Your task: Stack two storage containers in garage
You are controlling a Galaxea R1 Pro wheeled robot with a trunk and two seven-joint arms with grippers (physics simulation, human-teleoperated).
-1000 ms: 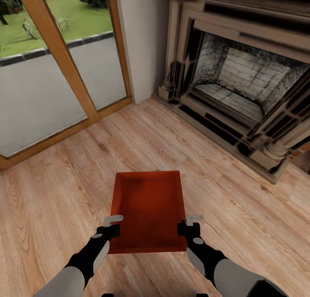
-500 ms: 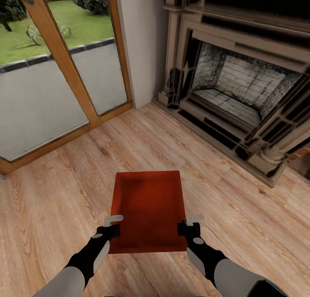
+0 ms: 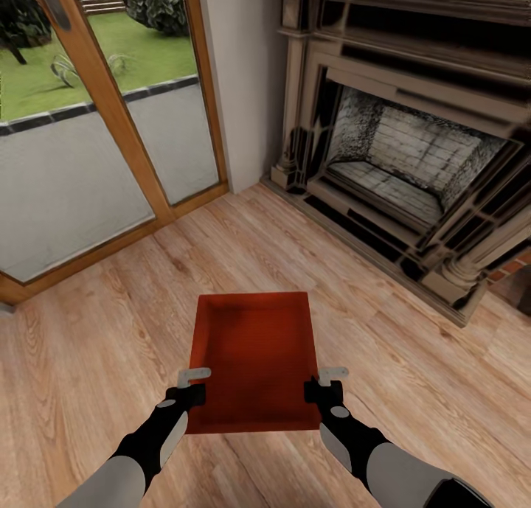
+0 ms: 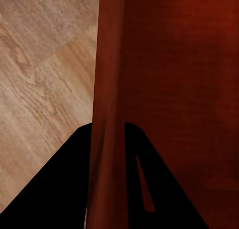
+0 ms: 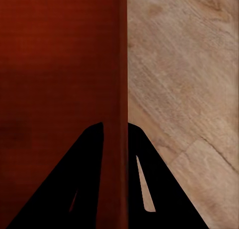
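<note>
I carry one orange-red storage container (image 3: pixel 254 357), an open-top bin held level above the light wood plank floor of the living room. My left gripper (image 3: pixel 190 390) is shut on the bin's left wall (image 4: pixel 107 89), one finger on each side of it. On the opposite side, my right gripper (image 3: pixel 327 386) is shut on the right wall (image 5: pixel 119 89) in the same way. The bin is empty inside.
A stone-framed fireplace (image 3: pixel 413 161) fills the right and far side, its hearth edge running diagonally. Glass doors with a wooden frame (image 3: pixel 110 102) stand at the left, a garden beyond them. A white wall corner (image 3: pixel 240 80) lies between. Wood floor (image 3: pixel 96 346) surrounds the bin.
The whole head view has shifted: fireplace and doors sit slightly lower, the fireplace a little farther left and the doors a little farther right, so the camera moved. The bin and both grippers keep the same place in the picture.
</note>
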